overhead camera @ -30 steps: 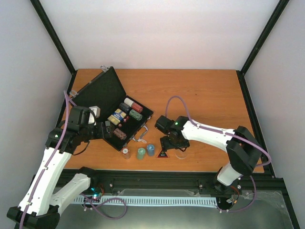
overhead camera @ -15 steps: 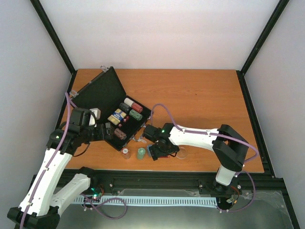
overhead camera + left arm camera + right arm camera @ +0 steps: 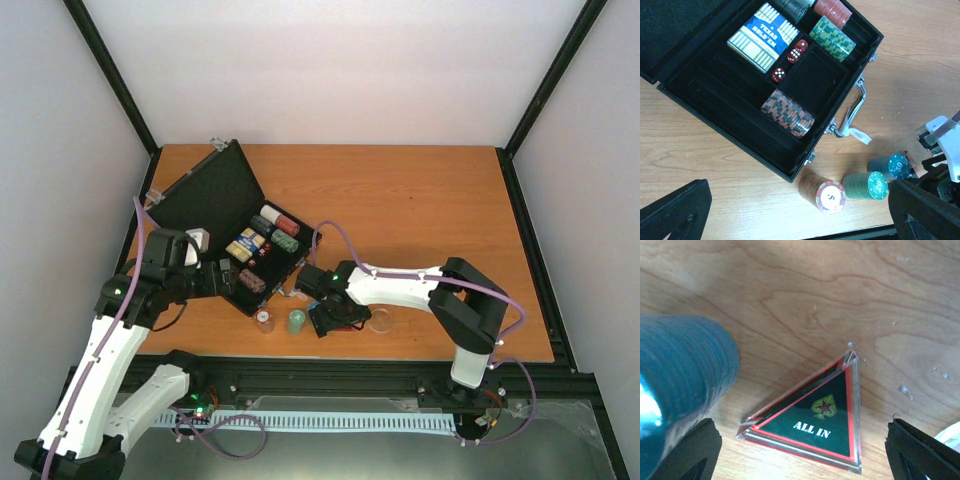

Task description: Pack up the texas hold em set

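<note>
Right wrist view shows your right gripper (image 3: 799,442) wide open over the black triangle (image 3: 817,422) at lower middle, probably to grab it.

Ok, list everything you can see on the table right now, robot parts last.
case: one, black, open, table's left
chip stacks in case: five showing, mixed colours
card deck: one, blue, in case
dice: three, red, in case
loose chip stacks: three; red, green, blue; before case
triangle: one, dark, red-edged, right of loose chip stacks
clear disc: one, right of triangle
table: one, orange wood
left hand: open, at case's near edge
right hand: open, above triangle
</note>
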You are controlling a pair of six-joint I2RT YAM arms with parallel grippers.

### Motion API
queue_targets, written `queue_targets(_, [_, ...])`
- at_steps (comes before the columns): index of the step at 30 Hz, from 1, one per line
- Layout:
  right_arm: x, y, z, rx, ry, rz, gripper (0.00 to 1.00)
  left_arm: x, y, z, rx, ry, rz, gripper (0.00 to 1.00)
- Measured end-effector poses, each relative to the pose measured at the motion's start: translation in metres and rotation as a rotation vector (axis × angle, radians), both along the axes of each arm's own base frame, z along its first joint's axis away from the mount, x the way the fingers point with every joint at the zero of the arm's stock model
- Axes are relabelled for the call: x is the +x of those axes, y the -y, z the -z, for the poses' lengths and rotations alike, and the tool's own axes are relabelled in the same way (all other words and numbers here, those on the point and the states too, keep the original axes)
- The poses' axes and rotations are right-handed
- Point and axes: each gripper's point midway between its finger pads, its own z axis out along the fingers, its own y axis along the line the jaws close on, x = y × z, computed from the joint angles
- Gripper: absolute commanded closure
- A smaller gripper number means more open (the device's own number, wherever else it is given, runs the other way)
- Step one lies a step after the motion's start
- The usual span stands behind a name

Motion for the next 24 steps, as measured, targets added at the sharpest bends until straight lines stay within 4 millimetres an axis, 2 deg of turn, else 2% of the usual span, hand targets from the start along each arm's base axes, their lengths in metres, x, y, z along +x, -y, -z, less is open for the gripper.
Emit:
queue_targets(9, [0.0039,0.0,0.0092,0.002,0.023,0.022,0.12,-0.0037,-0.0017,0.0016,0.006,-0.01,-0.002,0.0])
queue_targets(18, [0.0076,-0.0043,0.0097,0.021,0.04,0.029,0.17,-0.0046,-0.002,0.0018,0.007,-0.012,-0.002,0.0])
queue_targets(20, [0.0078,-0.0044,0.0099,0.022,0.041,0.028,0.22,-0.0046,-0.0021,0.0017,0.007,-0.011,-0.002,0.0])
queue_targets(24, [0.0096,-0.0051,0.0098,0.024,0.05,0.03,0.26,-0.0055,-0.0029,0.001,0.008,-0.007,-0.004,0.0])
